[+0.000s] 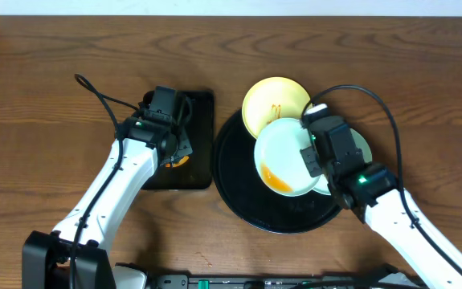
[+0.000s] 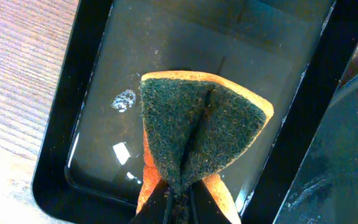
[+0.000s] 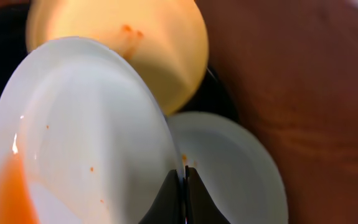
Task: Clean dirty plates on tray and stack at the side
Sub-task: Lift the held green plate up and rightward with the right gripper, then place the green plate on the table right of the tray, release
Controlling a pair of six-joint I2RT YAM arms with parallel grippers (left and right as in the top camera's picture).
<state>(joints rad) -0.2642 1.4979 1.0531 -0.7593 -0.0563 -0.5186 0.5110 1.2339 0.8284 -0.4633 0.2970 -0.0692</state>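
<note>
**Examiner:** The layout is to be recorded, largest item first.

**Inspector:** On the worktop point(image 1: 54, 64), the round tray point(image 1: 239, 193) is noted right of centre. The rectangular tray point(image 1: 202, 136) is set just beside it on the left. Three plates are found at the round tray. The yellow plate point(image 1: 272, 100) is at its far rim and a blue-green plate point(image 1: 363, 148) is at its right side. The sauced plate point(image 1: 283, 156), also blue-green, overlaps both.

**Examiner:** And the claws?

**Inspector:** The right claw point(image 3: 183, 186) is seen clamped on the right edge of the sauced plate's rim. The left claw point(image 2: 179, 202) is pinched on a folded sponge point(image 2: 197, 124) over the rectangular tray.

**Examiner:** The governing relation?

**Inspector:** The sauced plate lies to the right of the sponge, over the round tray. Its orange smear point(image 1: 275, 178) is on the near-left part, the side turned toward the left arm. A carry to the yellow plate by the right arm is judged to be called for.
</note>
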